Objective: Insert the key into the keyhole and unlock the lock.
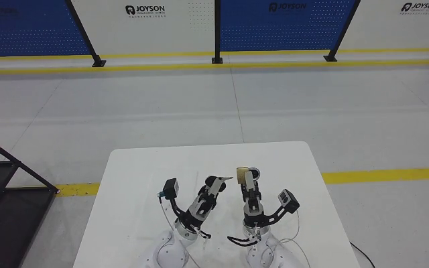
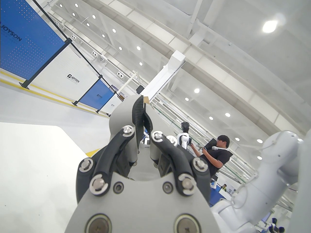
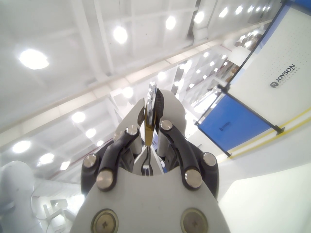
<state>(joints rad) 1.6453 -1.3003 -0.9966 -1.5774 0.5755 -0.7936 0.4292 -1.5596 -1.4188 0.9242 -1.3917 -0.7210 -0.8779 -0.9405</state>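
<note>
My left gripper (image 1: 216, 181) is held up above the white table (image 1: 134, 201), shut on a small key (image 1: 226, 179) whose blade points toward the lock. In the left wrist view the fingertips (image 2: 139, 107) press together, with a tan bit of the lock showing beyond them. A short gap to the right, my right gripper (image 1: 248, 181) is shut on a brass padlock (image 1: 242, 175). The right wrist view shows the padlock's brass body (image 3: 147, 128) and silver shackle (image 3: 152, 93) clamped between the pads.
A black rack (image 1: 20, 194) stands on the floor left of the table. A yellow floor line (image 1: 362, 176) runs past the table's far side. Blue and white barrier panels (image 1: 281, 23) stand far behind.
</note>
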